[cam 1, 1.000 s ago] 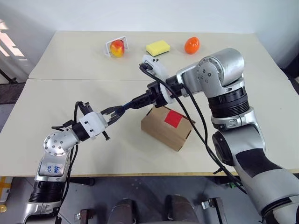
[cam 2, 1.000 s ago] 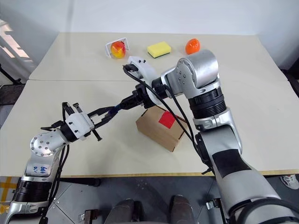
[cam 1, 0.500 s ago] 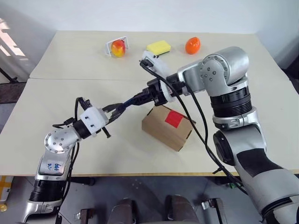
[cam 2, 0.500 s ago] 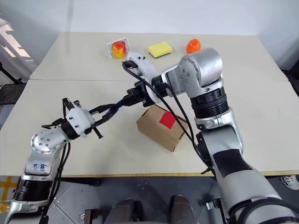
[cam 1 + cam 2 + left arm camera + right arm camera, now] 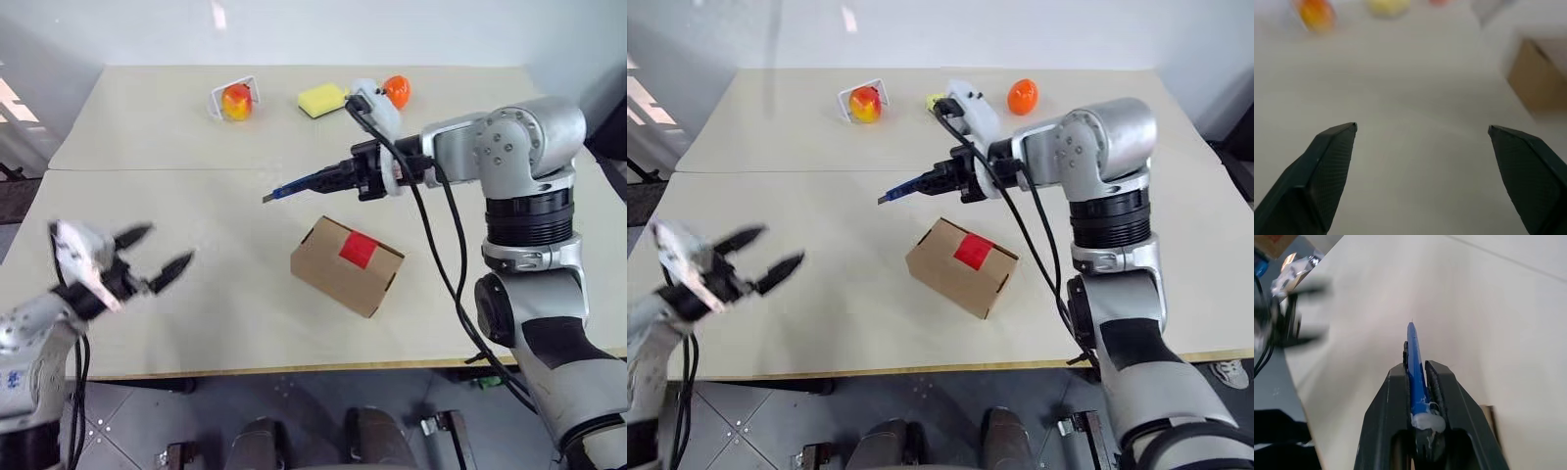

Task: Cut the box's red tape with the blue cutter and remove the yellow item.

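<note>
Cutter in my right grip, red tape uncut.

The box [image 5: 348, 265] sits mid-table, flaps sealed by the red tape [image 5: 359, 249]; my right gripper [image 5: 345, 177] pinches the blue cutter [image 5: 306, 184] above it, tip pointing left. I should tilt the tip down onto the seam and draw steadily. My left gripper [image 5: 155, 257] hangs spread wide, empty. The right wrist view shows the fingers [image 5: 1382, 418] clamping the shaft.

two pale beige tables [image 5: 196, 147] stand pushed together, the seam between them running 9 to 3 o'clock. a plain whitish wall [image 5: 392, 29] rises behind at 12 o'clock. grey tiled floor [image 5: 294, 401] lies below at 6 o'clock.
</note>
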You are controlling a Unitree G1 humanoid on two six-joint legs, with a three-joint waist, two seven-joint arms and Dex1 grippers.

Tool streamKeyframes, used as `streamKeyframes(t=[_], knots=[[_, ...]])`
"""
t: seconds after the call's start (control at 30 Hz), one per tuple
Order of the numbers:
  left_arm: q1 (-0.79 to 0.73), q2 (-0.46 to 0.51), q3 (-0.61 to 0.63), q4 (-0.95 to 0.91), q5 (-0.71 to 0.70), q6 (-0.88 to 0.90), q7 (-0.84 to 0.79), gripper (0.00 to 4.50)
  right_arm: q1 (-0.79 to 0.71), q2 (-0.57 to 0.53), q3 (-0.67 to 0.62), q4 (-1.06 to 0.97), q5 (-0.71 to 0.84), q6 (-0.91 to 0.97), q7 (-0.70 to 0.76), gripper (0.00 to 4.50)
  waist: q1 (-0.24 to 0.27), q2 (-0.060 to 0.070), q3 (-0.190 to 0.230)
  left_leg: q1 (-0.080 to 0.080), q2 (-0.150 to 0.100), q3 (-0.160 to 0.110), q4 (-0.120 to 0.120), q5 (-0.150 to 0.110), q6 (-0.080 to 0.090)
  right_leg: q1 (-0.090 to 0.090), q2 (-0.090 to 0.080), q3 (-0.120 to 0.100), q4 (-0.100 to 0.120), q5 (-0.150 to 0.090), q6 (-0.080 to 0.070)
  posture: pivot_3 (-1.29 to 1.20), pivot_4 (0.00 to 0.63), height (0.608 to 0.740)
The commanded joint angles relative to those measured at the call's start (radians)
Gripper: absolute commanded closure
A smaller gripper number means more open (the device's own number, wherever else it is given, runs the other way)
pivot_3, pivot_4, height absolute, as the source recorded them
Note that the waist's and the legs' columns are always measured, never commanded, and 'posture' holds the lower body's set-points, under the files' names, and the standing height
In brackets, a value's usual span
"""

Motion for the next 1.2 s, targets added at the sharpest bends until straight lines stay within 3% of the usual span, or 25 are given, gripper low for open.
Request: streamKeyframes(t=[0.03,0.2,0.33,0.47,0.83,1.2], knots=[[0.045,-0.045,-0.050,-0.186,-0.113,0.060,-0.007,0.00,0.000,-0.005,-0.062,-0.066,0.026,0.004,-0.021,4.33,0.009,0.000,0.000,0.000,0.000,0.001,0.000,0.000,0.000,0.000,0.000,0.001,-0.001,0.000,0.000,0.00,0.150,0.740],[-0.094,-0.168,-0.214,-0.304,-0.114,0.101,0.122,0.00,0.041,-0.051,-0.113,-0.125,0.038,0.020,-0.041,4.33,0.047,0.000,0.000,-0.001,-0.001,-0.001,0.003,0.002,0.001,0.003,0.000,0.004,-0.005,0.000,0.000,0.00,0.150,0.740],[-0.274,-0.282,-0.338,-0.278,-0.039,0.087,0.227,0.00,0.071,-0.110,-0.146,-0.177,0.050,0.032,-0.043,4.33,0.054,-0.001,-0.001,-0.001,-0.002,0.003,0.003,0.002,0.002,0.003,0.000,0.007,-0.007,0.000,0.000,0.00,0.150,0.740],[-0.427,-0.308,-0.422,-0.209,-0.012,0.112,0.211,0.88,0.100,-0.202,-0.158,-0.235,0.060,0.027,-0.034,4.33,0.052,-0.001,-0.001,-0.002,-0.002,0.003,0.003,0.002,0.002,0.003,0.001,0.006,-0.008,0.000,0.000,0.00,0.150,0.740],[-0.701,-0.275,-0.631,0.073,0.179,0.165,0.149,4.44,0.200,-0.376,-0.129,-0.393,0.092,-0.011,0.003,4.33,0.056,-0.001,-0.001,-0.002,-0.007,0.003,0.003,0.002,0.002,0.002,0.001,0.006,-0.008,0.000,0.000,0.00,0.150,0.740],[-0.843,-0.263,-0.683,0.164,0.236,0.261,0.053,4.50,0.277,-0.503,-0.050,-0.521,0.125,-0.049,0.061,4.33,0.055,-0.002,-0.001,-0.003,-0.008,0.002,0.002,0.002,0.002,0.002,0.000,0.004,-0.009,0.000,0.000,0.00,0.150,0.740]])
